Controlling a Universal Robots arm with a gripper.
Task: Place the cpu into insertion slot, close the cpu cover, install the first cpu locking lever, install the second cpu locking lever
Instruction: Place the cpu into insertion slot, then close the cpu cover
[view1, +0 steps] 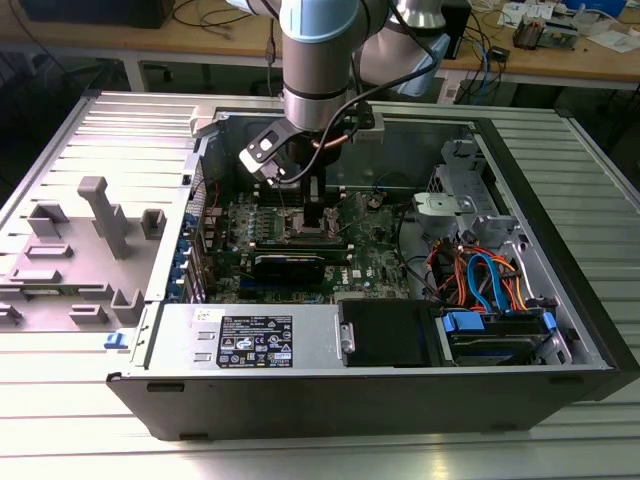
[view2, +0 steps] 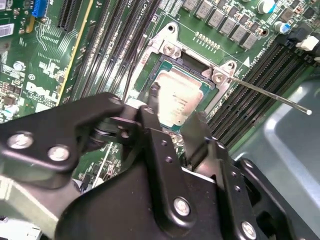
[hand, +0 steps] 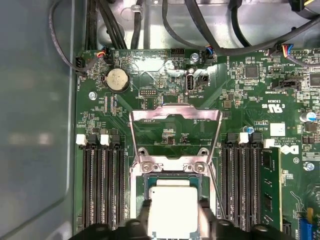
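The gripper (hand: 174, 222) is closing its jaws on two opposite edges of the cpu (hand: 172, 202), which sits in the insertion slot (hand: 141, 181). The cpu cover (hand: 175, 113) stands swung open, hinged at that slot's edge.

1. Counting one cpu (hand: 172, 207), one insertion slot (view2: 192, 59) and one cpu cover (hand: 175, 114).
2. Seeing one gripper (hand: 175, 220) with two fingers (hand: 206, 220), riding on one arm (view1: 320, 60).
3. Counting two hinge screws (hand: 145, 166) in both wrist views.
4. Seeing one coin cell (hand: 116, 79) in the first wrist view.
5. Seeing one thin lever rod (view2: 270, 95) in the second wrist view.
6. Counting one computer case (view1: 400, 400) in the exterior view.
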